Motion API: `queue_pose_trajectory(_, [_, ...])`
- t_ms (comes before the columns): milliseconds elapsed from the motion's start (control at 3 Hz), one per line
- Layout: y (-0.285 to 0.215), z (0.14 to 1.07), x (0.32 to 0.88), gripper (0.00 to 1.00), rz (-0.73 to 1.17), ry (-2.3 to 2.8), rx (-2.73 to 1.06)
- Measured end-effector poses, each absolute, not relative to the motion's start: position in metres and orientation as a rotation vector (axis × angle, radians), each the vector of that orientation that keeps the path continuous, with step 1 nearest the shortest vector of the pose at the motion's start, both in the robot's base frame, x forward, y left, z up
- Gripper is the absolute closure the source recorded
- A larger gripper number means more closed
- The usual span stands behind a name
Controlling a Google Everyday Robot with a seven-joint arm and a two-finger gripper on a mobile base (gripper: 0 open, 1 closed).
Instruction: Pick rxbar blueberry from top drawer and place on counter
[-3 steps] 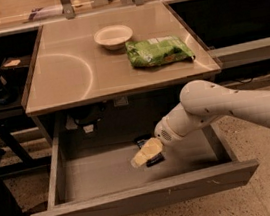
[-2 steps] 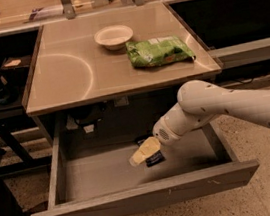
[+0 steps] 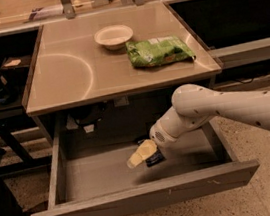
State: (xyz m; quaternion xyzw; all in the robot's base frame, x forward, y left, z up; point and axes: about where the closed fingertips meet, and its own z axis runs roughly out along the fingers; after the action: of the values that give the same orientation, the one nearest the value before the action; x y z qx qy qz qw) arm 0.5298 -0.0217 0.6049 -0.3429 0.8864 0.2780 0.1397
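The top drawer [image 3: 138, 198] stands pulled out under the counter [image 3: 69, 74]. My gripper [image 3: 143, 155] reaches down into it from the right, over the middle of the grey floor. It is open over the rxbar blueberry [image 3: 156, 159], whose dark wrapper sticks out below and to the right of the yellowish fingers [image 3: 139, 156]. The rest of the bar is hidden by the gripper. My white arm [image 3: 226, 109] crosses the drawer's right side.
On the counter sit a white bowl [image 3: 113, 35] at the back and a green chip bag [image 3: 158, 51] to the right. A cluttered shelf [image 3: 34, 9] runs behind. A dark chair [image 3: 2, 200] stands to the left of the drawer.
The gripper has shifted slightly left inside the drawer and the dark bar stays where it lies. The arm has barely moved.
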Motion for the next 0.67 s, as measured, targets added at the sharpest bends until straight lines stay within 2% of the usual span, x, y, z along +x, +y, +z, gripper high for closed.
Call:
queue_pose_trajectory(333, [-0.0176,0.5987,0.5295,0.00,0.810,2.577,-0.985])
queue_pose_trajectory(667, [-0.0176,0.5987,0.5295,0.19,0.810,2.577,-0.985])
